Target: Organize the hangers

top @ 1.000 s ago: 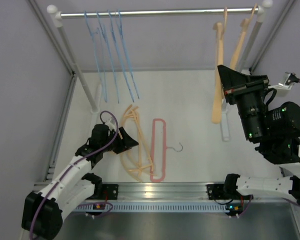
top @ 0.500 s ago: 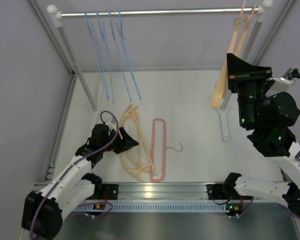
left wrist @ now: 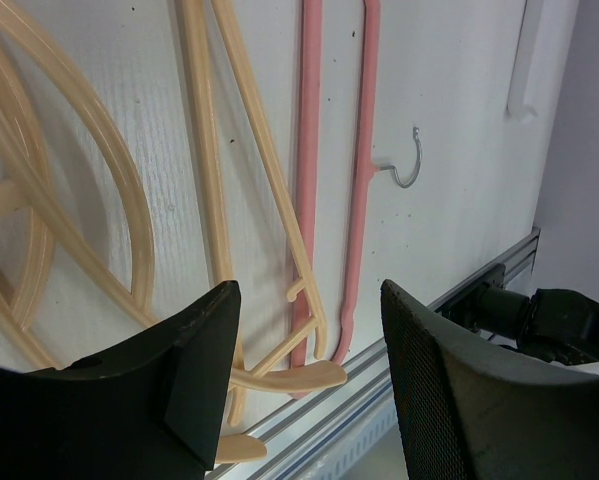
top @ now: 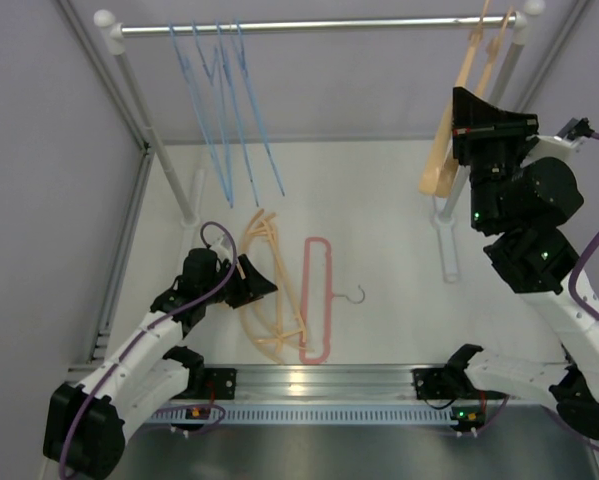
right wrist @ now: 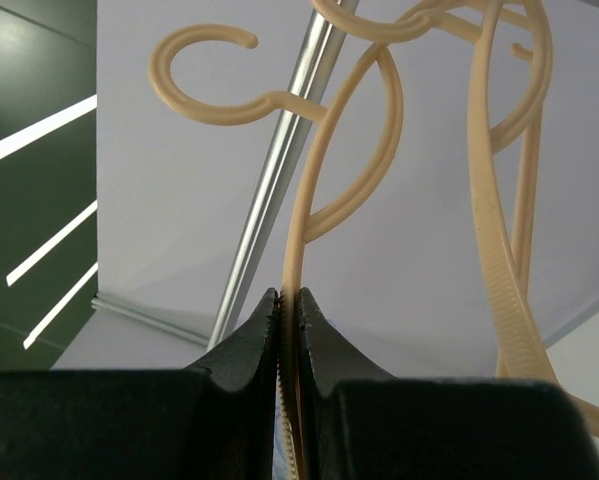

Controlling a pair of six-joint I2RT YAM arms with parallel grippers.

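Note:
My right gripper (top: 458, 122) is shut on the lower arm of a peach hanger (top: 445, 150) and holds it up by the right end of the silver rail (top: 309, 24). In the right wrist view the jaws (right wrist: 291, 300) pinch this hanger's thin arm. Its hook (right wrist: 204, 80) lies across the rail (right wrist: 274, 190); I cannot tell if it rests on it. A second peach hanger (right wrist: 499, 200) hangs beside it. Several blue wire hangers (top: 224, 110) hang at the rail's left. My left gripper (top: 267, 285) is open over the peach hangers (left wrist: 204, 180) lying beside the pink hanger (left wrist: 361, 200).
The rack's left upright (top: 149, 140) and its white right foot (top: 447, 245) stand on the white table. An aluminium bar (top: 319, 378) runs along the near edge. The pink hanger's metal hook (left wrist: 409, 165) points right. Grey walls close in both sides.
My right arm has moved the peach hanger level toward the rail's right end. The left arm and the hangers on the table have not moved.

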